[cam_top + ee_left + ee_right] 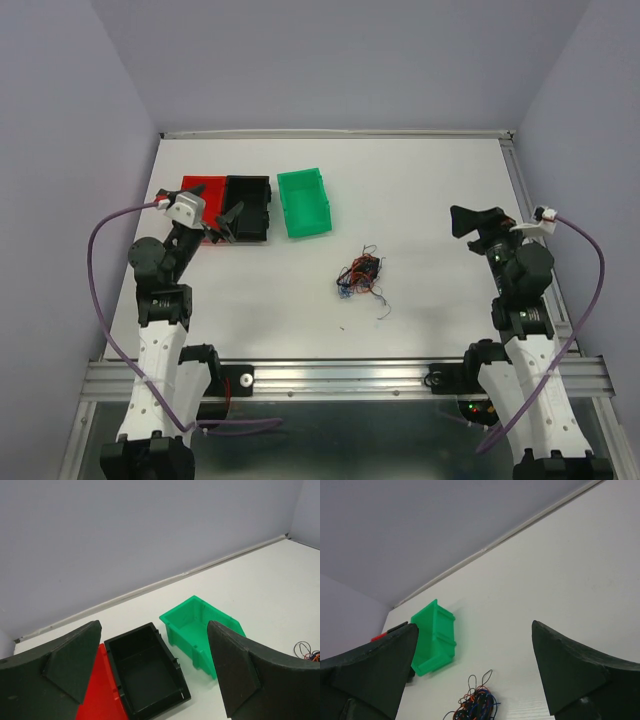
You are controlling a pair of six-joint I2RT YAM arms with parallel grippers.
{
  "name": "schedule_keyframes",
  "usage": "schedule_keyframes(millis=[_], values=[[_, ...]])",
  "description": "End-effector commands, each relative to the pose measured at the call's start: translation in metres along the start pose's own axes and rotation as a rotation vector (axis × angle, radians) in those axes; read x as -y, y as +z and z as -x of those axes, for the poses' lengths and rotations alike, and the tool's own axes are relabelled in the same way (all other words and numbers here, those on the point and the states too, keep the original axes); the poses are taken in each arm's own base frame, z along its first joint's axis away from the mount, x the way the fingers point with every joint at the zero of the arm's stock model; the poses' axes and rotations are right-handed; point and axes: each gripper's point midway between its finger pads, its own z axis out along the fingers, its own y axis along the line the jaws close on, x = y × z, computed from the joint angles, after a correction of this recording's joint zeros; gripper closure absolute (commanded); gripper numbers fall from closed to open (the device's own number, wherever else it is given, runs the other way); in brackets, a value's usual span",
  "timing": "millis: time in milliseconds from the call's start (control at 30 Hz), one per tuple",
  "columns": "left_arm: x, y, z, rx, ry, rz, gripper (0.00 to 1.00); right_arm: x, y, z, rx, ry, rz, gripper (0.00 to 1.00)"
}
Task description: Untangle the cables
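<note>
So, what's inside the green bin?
Nothing shows inside the green bin; its floor looks bare. In the left wrist view a finger of the left pincer hides one corner. The cables lie outside it, on the table.

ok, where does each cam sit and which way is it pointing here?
Top external: above and behind the bases, looking down on the table; left arm, right arm and their open left hand and right hand show.
Left wrist: on the left arm, facing the back wall over the red bin, black bin and green bin; own fingers frame it.
Right wrist: on the right arm, facing left across the table toward the cables; own fingers frame it.
Shared: both wrist views catch the green bin and cables.
</note>
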Motion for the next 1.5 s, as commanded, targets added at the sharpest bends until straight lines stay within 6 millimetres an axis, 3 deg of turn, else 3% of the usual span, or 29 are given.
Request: schedule_keyframes(millis=[0, 167, 200, 267, 333, 367, 400, 433, 500, 600, 633, 867, 933, 1033, 1067, 1100, 1233, 1467], values=[[0.005, 0.001, 0.009, 0.032, 0.043, -0.042, 0.01, -0.006, 0.003, -0.011, -0.053, -0.063, 0.066, 0.0], [0.01, 0.002, 0.004, 0.018, 0.044, -0.077, 0.01, -0.027, 0.016, -0.041, -0.272, -0.089, 0.185, 0.08], [0.013, 0.002, 0.003, 0.016, 0.047, -0.097, 0.01, -0.021, 0.02, -0.059, -0.355, -0.081, 0.17, 0.07], [0.018, 0.003, 0.001, 0.01, 0.048, -0.13, 0.01, -0.035, 0.018, -0.085, -0.482, -0.126, 0.191, 0.02], [0.019, 0.004, -0.002, 0.002, 0.04, -0.141, 0.01, -0.035, 0.022, -0.097, -0.494, -0.217, 0.113, 0.02], [0.019, 0.005, -0.004, -0.005, 0.035, -0.14, 0.01, -0.052, 0.015, -0.123, -0.574, -0.263, 0.133, 0.02], [0.019, 0.007, -0.004, -0.007, 0.031, -0.143, 0.01, -0.06, 0.012, -0.126, -0.575, -0.282, 0.135, 0.02], [0.018, 0.007, -0.005, -0.012, 0.031, -0.14, 0.01, -0.055, 0.012, -0.146, -0.636, -0.303, 0.112, 0.03], [0.018, 0.009, -0.008, -0.024, 0.023, -0.143, 0.01, -0.067, 0.008, -0.17, -0.708, -0.321, 0.145, 0.05], [0.018, 0.009, -0.009, -0.028, 0.026, -0.145, 0.01, -0.061, 0.01, -0.203, -0.787, -0.373, 0.09, 0.09], [0.019, 0.009, -0.008, -0.025, 0.03, -0.148, 0.01, -0.05, 0.014, -0.213, -0.802, -0.402, 0.041, 0.1], [0.025, 0.01, -0.009, -0.027, 0.03, -0.172, 0.01, -0.054, 0.011, -0.254, -0.889, -0.459, 0.026, 0.19], [0.026, 0.012, -0.01, -0.035, 0.029, -0.179, 0.01, -0.053, 0.009, -0.269, -0.928, -0.477, 0.021, 0.3], [0.029, 0.014, -0.012, -0.043, 0.028, -0.191, 0.01, -0.057, 0.007, -0.274, -0.946, -0.471, 0.036, 0.47], [0.033, 0.015, -0.012, -0.043, 0.027, -0.205, 0.01, -0.061, 0.008, -0.273, -0.942, -0.464, 0.05, 0.66], [0.035, 0.016, -0.013, -0.045, 0.033, -0.213, 0.01, -0.068, 0.009, -0.267, -0.923, -0.451, 0.068, 0.74], [0.057, 0.026, -0.017, -0.05, 0.035, -0.276, 0.01, -0.092, 0.013, -0.252, -0.862, -0.417, 0.159, 0.98], [0.115, 0.052, -0.037, -0.109, 0.038, -0.365, 0.03, -0.158, 0.029, -0.193, -0.697, -0.392, 0.319, 0.99]])
